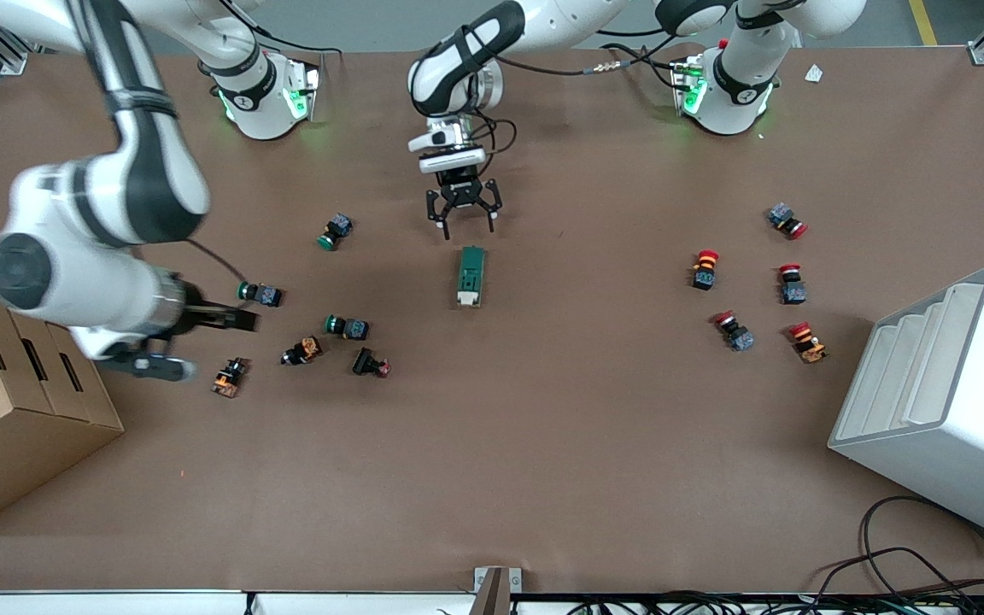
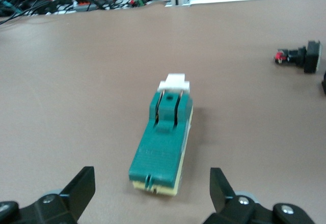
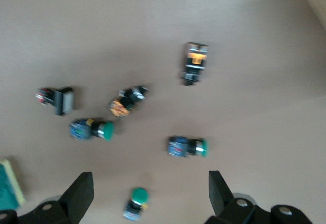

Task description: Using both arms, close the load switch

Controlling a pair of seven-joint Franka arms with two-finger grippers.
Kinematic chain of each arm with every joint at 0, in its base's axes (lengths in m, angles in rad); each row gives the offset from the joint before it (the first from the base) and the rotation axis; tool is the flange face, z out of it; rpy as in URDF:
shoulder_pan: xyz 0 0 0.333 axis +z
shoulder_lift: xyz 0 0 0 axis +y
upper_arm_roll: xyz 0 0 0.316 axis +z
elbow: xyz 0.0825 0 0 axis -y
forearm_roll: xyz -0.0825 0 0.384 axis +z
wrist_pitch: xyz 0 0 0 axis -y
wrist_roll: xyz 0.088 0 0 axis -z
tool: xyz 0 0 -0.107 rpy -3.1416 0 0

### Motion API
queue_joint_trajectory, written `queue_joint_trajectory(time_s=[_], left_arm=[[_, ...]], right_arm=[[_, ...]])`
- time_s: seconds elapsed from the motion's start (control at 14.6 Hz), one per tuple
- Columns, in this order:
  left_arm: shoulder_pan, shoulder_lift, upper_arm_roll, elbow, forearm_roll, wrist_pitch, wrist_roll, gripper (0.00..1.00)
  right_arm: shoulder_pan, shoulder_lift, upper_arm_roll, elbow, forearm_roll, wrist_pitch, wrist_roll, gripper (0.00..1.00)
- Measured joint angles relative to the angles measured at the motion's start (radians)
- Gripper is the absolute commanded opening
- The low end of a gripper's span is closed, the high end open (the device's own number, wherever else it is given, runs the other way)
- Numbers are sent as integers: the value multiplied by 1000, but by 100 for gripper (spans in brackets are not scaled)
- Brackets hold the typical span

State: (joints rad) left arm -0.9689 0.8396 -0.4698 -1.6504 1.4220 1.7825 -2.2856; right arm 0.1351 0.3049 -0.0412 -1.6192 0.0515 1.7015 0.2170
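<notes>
load switch [image 1: 471, 276]: flat on desk [image 1: 543, 444] mid-area, cream lever end nearer the front camera
left pincer [image 1: 463, 224]: released, over desk just beside switch's green end
right pincer [image 1: 231, 320]: released, over green push buttons [image 1: 347, 325]

1. The load switch [image 1: 471, 276] lies alone mid-table, with bare table all around it, so a gripper can reach it from any side.
2. The left gripper [image 1: 463, 219], fingers spread, hangs over open table just beside the switch's green end, nothing between them.
3. The right gripper [image 1: 231, 319], fingers apart, is over a cluster of push buttons [image 1: 347, 326] toward the right arm's end.
4. More buttons [image 1: 742, 335], the cardboard box [image 1: 14, 401] and the white rack [image 1: 945, 393] crowd the table's ends.
</notes>
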Motion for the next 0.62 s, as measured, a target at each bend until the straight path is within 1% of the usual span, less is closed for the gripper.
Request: queue_joint_trajectory(time_s=[0.14, 0.34, 0.48, 0.62], left_arm=[[14, -27, 0, 76, -112, 0, 94, 100], [64, -72, 0, 164, -262, 0, 212, 100], [124, -121, 1, 190, -351, 0, 327, 100], [204, -186, 1, 201, -451, 0, 479, 100]], right_arm=[[-39, -14, 1, 45, -23, -75, -70, 100], [-98, -57, 0, 66, -40, -127, -193, 100], [-134, -80, 0, 89, -74, -152, -247, 100], [-162, -88, 1, 155, -95, -218, -267, 100]])
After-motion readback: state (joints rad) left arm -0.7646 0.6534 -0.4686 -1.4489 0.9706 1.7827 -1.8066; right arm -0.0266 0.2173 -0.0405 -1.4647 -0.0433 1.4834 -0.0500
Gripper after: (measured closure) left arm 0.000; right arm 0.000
